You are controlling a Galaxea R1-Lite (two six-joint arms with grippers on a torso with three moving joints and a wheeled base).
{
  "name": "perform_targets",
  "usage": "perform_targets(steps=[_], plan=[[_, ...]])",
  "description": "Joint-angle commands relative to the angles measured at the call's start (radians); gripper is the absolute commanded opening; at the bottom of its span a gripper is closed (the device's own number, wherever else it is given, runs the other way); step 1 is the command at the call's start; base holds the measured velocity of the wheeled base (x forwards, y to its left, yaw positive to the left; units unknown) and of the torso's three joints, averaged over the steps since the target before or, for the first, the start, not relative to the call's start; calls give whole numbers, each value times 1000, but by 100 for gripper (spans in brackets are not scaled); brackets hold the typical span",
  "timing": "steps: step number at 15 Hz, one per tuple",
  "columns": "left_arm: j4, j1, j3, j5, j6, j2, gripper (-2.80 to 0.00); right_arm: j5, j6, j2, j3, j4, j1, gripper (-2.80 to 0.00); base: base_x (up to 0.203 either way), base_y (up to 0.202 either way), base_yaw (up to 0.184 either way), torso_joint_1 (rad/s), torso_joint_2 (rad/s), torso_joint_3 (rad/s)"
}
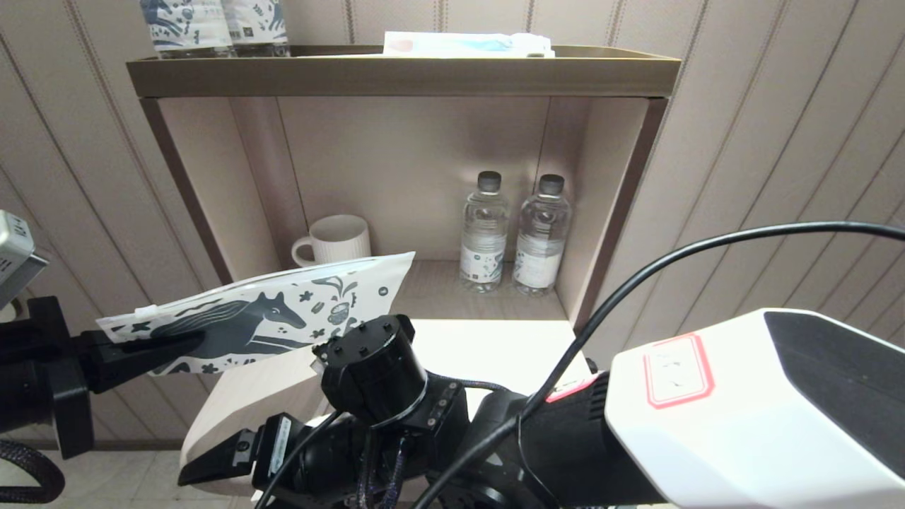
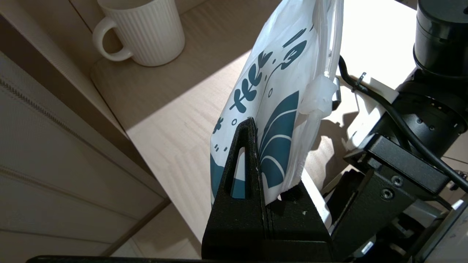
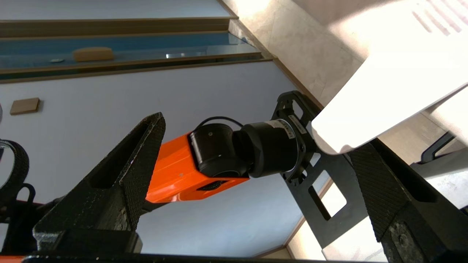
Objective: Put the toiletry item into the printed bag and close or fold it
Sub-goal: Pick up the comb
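Observation:
The printed bag (image 1: 283,311), whitish with a dark blue horse and doodles, hangs in the air above the left edge of the pale table (image 1: 495,346). My left gripper (image 1: 187,343) is shut on its left end. In the left wrist view the bag (image 2: 281,109) stands edge-on between the black fingers (image 2: 245,153), with its white zip slider (image 2: 318,98) on the side. My right gripper (image 3: 252,138) is open and holds nothing. It sits low in front of the table, below the bag, and points left (image 1: 212,466). The comb is out of view.
A white ribbed mug (image 1: 336,240) and two water bottles (image 1: 484,233) stand in the open shelf niche behind the table. Blue-printed bottles (image 1: 212,25) and a flat packet (image 1: 466,44) lie on the shelf top. My right forearm (image 1: 742,410) fills the foreground.

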State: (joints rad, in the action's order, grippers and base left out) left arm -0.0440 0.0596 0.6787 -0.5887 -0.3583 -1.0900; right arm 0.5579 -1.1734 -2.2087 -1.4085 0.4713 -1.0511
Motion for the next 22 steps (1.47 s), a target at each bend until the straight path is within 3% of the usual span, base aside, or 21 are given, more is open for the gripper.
perform_targets(steps=[1, 6, 7, 22], plan=[[0, 0, -1, -3, -2, -2, -280, 4, -6, -6, -1, 3, 5, 0, 0, 0, 0, 0, 0, 0], [-4, 2, -5, -5, -2, -4, -280, 2, -3, -20, -10, 3, 20, 0, 0, 0, 0, 0, 0, 0], [-2, 3, -5, -5, -2, -5, -280, 2, -3, -18, -8, 3, 20, -280, 0, 0, 0, 0, 0, 0], [-8, 8, -8, -5, 7, -34, -280, -7, 11, 59, 4, -13, 23, -280, 0, 0, 0, 0, 0, 0]])
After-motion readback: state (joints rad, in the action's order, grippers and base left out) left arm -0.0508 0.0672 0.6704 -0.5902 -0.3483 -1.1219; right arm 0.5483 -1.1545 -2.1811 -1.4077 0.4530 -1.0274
